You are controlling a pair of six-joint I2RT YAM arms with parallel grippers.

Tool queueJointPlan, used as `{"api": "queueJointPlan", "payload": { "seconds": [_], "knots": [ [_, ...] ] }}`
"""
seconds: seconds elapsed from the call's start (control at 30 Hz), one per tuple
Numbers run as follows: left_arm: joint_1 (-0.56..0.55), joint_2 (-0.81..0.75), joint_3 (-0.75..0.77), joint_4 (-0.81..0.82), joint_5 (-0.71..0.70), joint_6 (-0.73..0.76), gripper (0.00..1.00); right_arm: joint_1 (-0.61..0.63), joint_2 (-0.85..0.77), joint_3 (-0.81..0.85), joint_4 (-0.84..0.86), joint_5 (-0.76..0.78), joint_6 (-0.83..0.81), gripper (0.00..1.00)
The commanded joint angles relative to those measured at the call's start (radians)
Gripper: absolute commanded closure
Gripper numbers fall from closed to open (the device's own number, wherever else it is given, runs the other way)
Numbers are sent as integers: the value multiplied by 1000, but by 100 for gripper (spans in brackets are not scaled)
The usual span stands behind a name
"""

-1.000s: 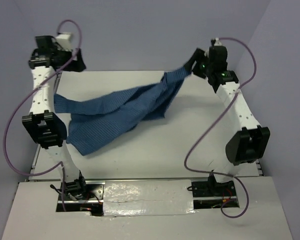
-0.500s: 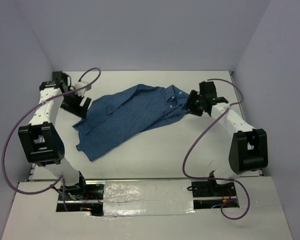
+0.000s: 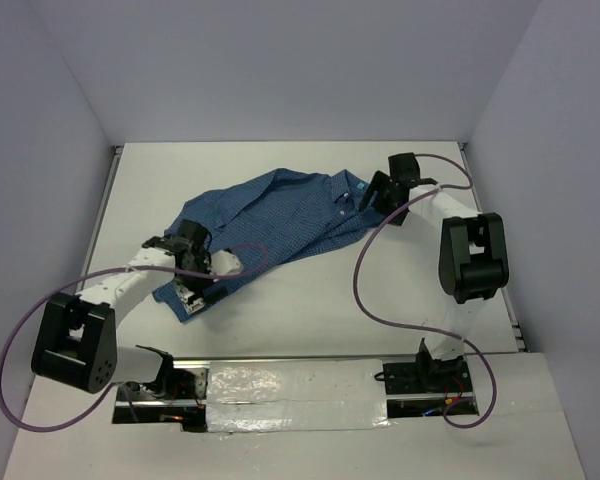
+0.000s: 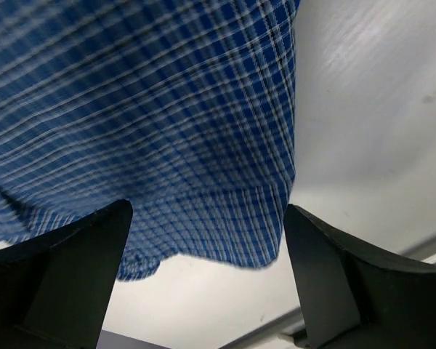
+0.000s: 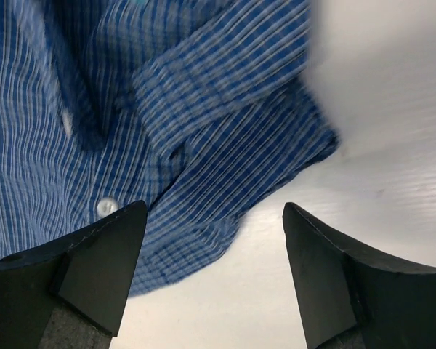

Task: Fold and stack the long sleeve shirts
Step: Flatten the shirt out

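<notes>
Diagonally spread shirt (image 3: 280, 215), hem near table (image 3: 380, 320) edge

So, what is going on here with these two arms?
Two robot arms are working on a blue checked shirt, which lies spread, unfolded, on the table. The left fingers hang open over its near hem corner; the right fingers stand open by the collar. Neither holds the cloth.

Robot lab: plain walls (image 3: 280, 70), white table (image 3: 310, 300)
</notes>
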Motion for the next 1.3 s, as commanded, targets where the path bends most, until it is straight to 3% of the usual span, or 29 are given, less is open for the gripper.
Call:
{"api": "queueJointPlan", "payload": {
  "seconds": [0.0,0.13,0.27,0.3,0.33,0.37,0.4,0.43,0.47,0.63,0.77,1.03,1.27],
  "knots": [
    [-47,43,-80,185,-157,-35,1,-33,53,72,1,46,-7,18],
    [-48,131,-98,297,-273,-82,6,-34,119,140,-50,68,-4,19],
    [-48,165,-45,263,-228,-119,54,-38,145,136,-48,96,7,18],
    [-48,163,-29,241,-202,-124,82,-38,166,144,-53,93,4,21],
    [-48,159,-14,206,-167,-149,97,-39,176,156,-65,84,-4,26],
    [-48,150,20,193,-156,-160,100,-41,182,172,-65,73,-19,29],
    [-48,140,37,180,-145,-168,100,-41,189,176,-62,58,-25,55],
    [-46,111,79,154,-127,-180,100,-42,192,184,-64,44,-34,71],
    [-38,93,107,143,-119,-188,100,-44,192,184,-57,17,-43,100],
    [15,-17,380,23,-62,-213,100,-65,46,100,-24,-10,-103,100],
    [103,-36,599,-73,-42,-222,100,-68,-268,31,-21,10,-217,100],
    [127,-97,971,-173,-85,-194,100,-65,-845,-54,-13,-37,-356,100],
    [150,-79,1238,-181,-96,-223,100,-65,-1022,130,-121,-327,-508,100]
  ]
}}
